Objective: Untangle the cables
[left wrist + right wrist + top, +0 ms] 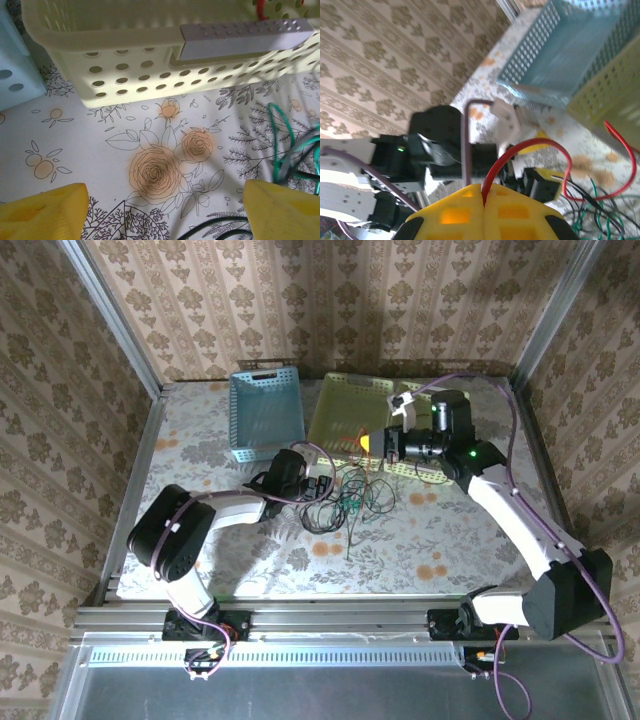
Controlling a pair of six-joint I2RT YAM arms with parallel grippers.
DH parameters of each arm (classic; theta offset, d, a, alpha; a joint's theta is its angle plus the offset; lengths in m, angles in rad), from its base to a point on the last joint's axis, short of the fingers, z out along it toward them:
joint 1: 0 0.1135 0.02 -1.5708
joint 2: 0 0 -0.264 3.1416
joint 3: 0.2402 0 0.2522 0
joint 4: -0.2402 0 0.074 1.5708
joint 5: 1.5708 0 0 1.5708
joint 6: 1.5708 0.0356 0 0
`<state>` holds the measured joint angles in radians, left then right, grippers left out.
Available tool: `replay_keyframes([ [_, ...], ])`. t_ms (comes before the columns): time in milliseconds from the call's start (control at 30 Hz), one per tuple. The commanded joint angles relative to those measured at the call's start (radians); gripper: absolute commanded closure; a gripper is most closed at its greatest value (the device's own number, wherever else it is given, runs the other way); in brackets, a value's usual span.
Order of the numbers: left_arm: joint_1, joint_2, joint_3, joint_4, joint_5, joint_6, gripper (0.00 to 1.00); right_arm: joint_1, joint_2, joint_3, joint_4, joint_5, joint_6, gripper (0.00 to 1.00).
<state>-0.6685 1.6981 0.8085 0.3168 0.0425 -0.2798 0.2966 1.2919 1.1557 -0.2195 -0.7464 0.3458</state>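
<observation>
we see a floral tablecloth (420,540) walled by damask wallpaper (300,300). cables (345,498) lie just before the yellow basket (345,410); beside them our left gripper (162,212) gapes empty, while our right gripper (484,192) pinches a red cable (530,143).

Left, middle and right baskets (345,410) stand side by side at the far side of the tabletop (420,550). The cables (345,502) lie just before the middle basket — left tool (322,485) at their left, right tool (367,442) above their far edge, gripping one strand.
</observation>
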Motion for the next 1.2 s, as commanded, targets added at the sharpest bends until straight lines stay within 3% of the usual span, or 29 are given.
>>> replay_keyframes([
  [0,-0.014,0.021,0.034,0.016,0.022,0.032,0.18,-0.017,-0.034,-0.004,0.101,-0.082,0.082,0.96],
  [167,-0.023,0.034,0.046,0.026,0.062,0.058,0.19,-0.031,-0.040,-0.013,0.153,-0.102,0.132,0.96],
  [400,-0.035,0.047,0.072,0.052,0.207,0.115,0.19,-0.059,-0.054,-0.051,0.268,-0.102,0.215,0.96],
  [600,-0.042,0.120,0.132,0.064,0.234,0.115,0.22,-0.065,-0.057,-0.065,0.311,-0.097,0.260,0.96],
  [700,-0.043,0.166,0.161,0.058,0.196,0.110,0.34,-0.077,-0.075,-0.083,0.346,-0.071,0.290,0.96],
  [833,-0.042,0.194,0.160,0.058,0.130,0.103,0.79,-0.121,-0.116,-0.097,0.347,0.010,0.308,0.96],
  [933,-0.040,0.190,0.138,0.062,0.098,0.097,0.99,-0.175,-0.159,-0.124,0.356,0.083,0.325,0.96],
  [1167,-0.032,0.136,0.074,0.048,0.077,0.115,1.00,-0.322,-0.255,-0.195,0.347,0.322,0.365,0.96],
])
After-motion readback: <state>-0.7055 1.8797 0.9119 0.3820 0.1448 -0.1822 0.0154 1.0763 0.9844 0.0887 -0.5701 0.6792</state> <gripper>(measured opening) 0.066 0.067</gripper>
